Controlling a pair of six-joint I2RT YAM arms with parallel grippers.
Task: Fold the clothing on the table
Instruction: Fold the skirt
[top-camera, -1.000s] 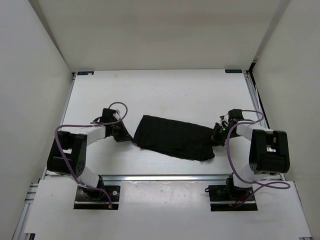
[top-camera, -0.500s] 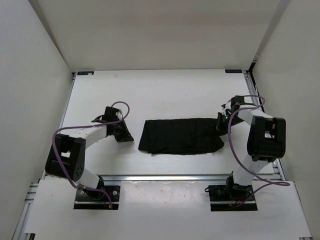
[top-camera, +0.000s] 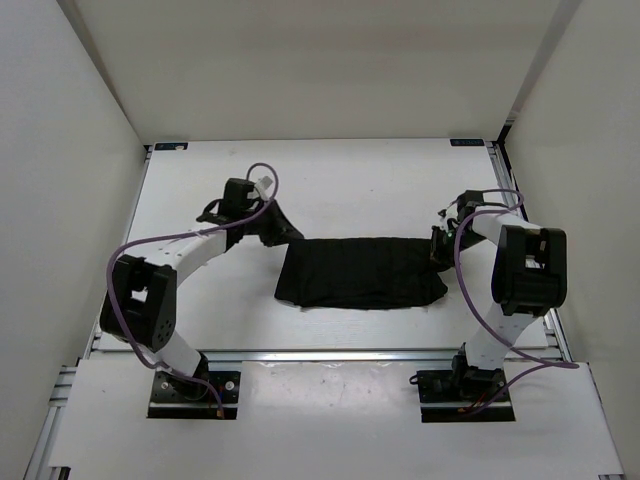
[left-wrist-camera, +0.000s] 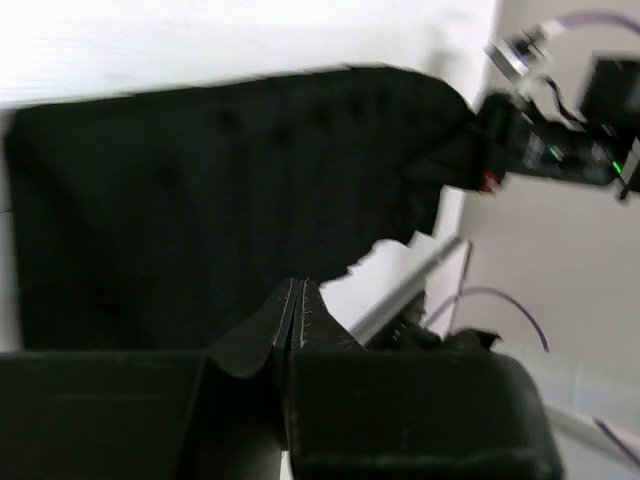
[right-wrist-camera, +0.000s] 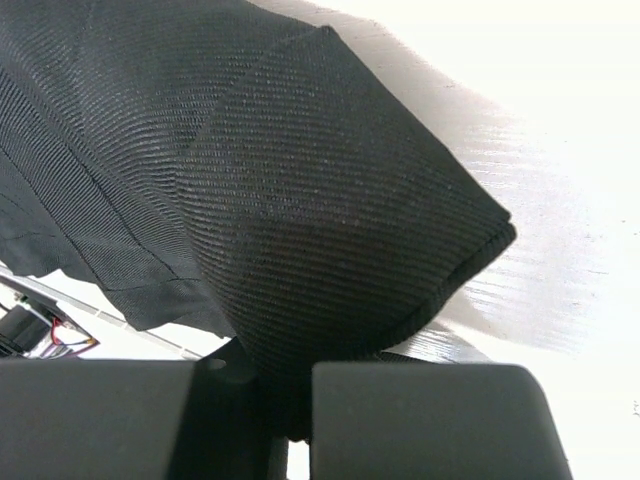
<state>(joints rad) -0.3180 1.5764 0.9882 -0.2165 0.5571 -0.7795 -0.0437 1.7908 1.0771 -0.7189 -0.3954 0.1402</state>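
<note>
The clothing (top-camera: 360, 272), a black skirt, lies as a long flat band across the middle of the table (top-camera: 330, 180). My left gripper (top-camera: 287, 233) hovers at its far left corner. In the left wrist view its jaws (left-wrist-camera: 297, 284) are pressed together over the dark fabric (left-wrist-camera: 200, 180), with nothing showing between them. My right gripper (top-camera: 440, 247) is at the skirt's right end. In the right wrist view it (right-wrist-camera: 290, 400) is shut on a bunched fold of the ribbed cloth (right-wrist-camera: 300, 180), raised off the white surface.
White walls enclose the table on the left, back and right. A silver rail (top-camera: 330, 353) runs along the near edge, with both arm bases in front of it. Purple cables loop off both arms. The right arm (left-wrist-camera: 545, 150) shows in the left wrist view.
The skirt went from slanted to lying level and straighter. My left gripper moved from the skirt's near left side up to its far left corner. My right gripper shifted slightly away, still holding.
</note>
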